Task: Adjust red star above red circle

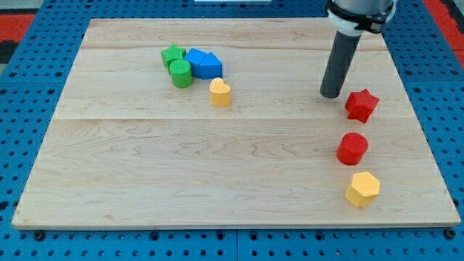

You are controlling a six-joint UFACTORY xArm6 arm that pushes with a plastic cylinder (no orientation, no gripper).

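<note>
my tip (331,95) just left of red star (361,105), red circle (352,148) below; no jawed end effector.

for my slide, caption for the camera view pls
My tip just left of the red star, which sits above the red circle.

— Where does the red star (361,105) lie?
— At the frame's right, slightly above mid-height, flat on the pale wooden board, a chunky block with its points splayed.

— And the red circle (352,148)?
— Directly below the star, a touch leftward, a short upright cylinder. The two sit near each other, not touching.
</note>
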